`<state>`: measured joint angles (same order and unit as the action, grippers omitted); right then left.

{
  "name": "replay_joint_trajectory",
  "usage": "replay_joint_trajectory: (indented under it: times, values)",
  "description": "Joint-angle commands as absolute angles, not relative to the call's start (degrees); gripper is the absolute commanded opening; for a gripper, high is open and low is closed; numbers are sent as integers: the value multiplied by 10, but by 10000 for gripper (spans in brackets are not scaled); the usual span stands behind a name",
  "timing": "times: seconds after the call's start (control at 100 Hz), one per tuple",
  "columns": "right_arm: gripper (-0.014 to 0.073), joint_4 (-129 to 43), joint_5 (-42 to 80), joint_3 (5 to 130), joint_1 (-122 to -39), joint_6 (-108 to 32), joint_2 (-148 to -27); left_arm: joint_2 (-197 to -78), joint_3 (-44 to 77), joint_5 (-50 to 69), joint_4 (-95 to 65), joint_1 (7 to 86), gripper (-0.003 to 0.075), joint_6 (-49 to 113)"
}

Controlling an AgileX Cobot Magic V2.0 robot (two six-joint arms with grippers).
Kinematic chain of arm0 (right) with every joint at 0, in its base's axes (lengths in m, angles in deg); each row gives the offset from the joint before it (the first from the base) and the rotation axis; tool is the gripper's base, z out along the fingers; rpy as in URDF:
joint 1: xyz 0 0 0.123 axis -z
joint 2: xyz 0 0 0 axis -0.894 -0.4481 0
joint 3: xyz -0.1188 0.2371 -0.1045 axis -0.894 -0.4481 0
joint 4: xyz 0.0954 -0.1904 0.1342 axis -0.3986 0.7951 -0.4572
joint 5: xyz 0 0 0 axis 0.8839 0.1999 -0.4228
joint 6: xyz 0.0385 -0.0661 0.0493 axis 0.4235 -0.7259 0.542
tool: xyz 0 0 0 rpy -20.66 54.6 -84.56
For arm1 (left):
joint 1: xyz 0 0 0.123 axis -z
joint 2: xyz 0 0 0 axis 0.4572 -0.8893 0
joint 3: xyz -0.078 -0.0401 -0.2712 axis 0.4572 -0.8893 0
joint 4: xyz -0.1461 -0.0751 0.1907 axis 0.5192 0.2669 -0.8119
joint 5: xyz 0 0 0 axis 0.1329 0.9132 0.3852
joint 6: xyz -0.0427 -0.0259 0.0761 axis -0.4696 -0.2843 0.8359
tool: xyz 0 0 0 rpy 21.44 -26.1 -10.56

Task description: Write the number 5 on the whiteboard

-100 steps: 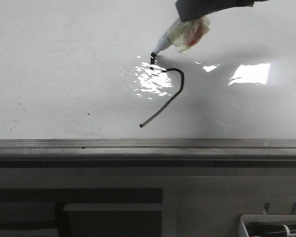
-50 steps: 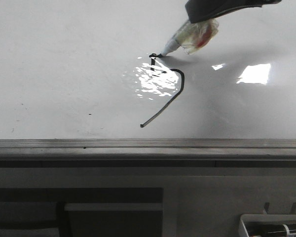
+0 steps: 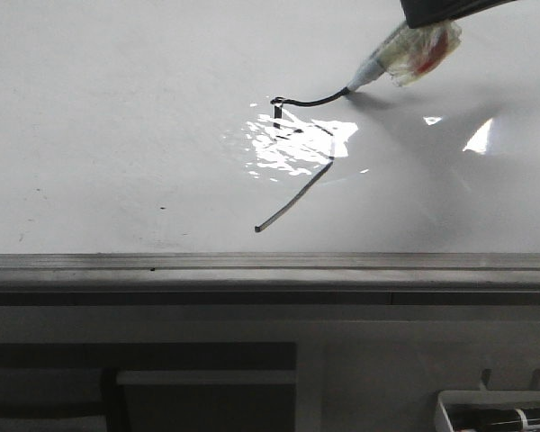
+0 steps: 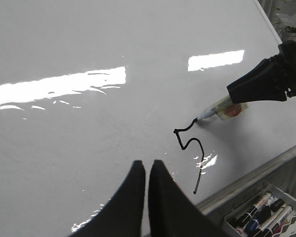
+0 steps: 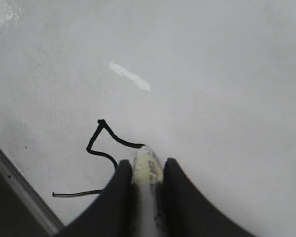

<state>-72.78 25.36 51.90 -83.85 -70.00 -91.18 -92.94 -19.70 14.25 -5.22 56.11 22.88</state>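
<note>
The large glossy white whiteboard (image 3: 117, 117) lies flat and fills the front view, with a grey metal rail (image 3: 252, 263) along its near edge and a bright glare patch in the middle. A tray of spare markers (image 4: 261, 215) sits just beyond that rail.

The right hand (image 5: 147, 173) is clamped on a white-barrelled marker with a clear wrapping (image 3: 405, 56). The marker's long axis slopes down and leftward in the front view, and its tip touches the board at the right end of the top bar.

The left hand (image 4: 146, 170) hovers with its fingers pressed together, holding nothing, nearer the rail than the writing.

The number 5 (image 4: 190, 148), thin black strokes, sits mid-board: a short upright, a curved belly and a long diagonal tail towards the rail. Judging by this, even the top bar is finished, and it runs rightward from the upright's top toward the right hand.
</note>
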Motion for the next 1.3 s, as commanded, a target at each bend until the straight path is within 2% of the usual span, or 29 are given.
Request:
replay_joint_trajectory:
  times: [0.0, 0.06, 0.11, 0.18, 0.28, 0.35, 0.49, 0.74, 0.92, 1.05, 1.29]
  values:
    - [-41, -722, 238, 541, -829, -705, -892, -936, -182, 108, -29, 561, -20, 223]
    - [-41, -726, 279, 554, -835, -705, -871, -936, -180, 113, -20, 561, -9, 223]
    - [-41, -726, 318, 570, -844, -711, -854, -936, -174, 127, -19, 561, 31, 223]
    - [-41, -726, 362, 584, -857, -713, -833, -946, -164, 157, -19, 561, 130, 236]
    - [-41, -726, 396, 589, -878, -731, -816, -981, -143, 202, -19, 561, 314, 266]
    - [-41, -727, 426, 589, -897, -757, -816, -1020, -119, 240, -17, 561, 372, 303]
    - [-41, -727, 485, 589, -945, -817, -837, -1115, -59, 329, -1, 561, 366, 395]
    - [-41, -727, 423, 589, -1051, -843, -872, -1275, 30, 460, 118, 562, 366, 561]
    - [-41, -725, 390, 589, -1090, -843, -890, -1348, 43, 463, 168, 573, 366, 590]
    - [-41, -724, 383, 589, -1090, -843, -898, -1380, 43, 454, 173, 617, 366, 625]
    - [-41, -723, 388, 589, -1090, -843, -898, -1426, 43, 344, 167, 682, 366, 629]
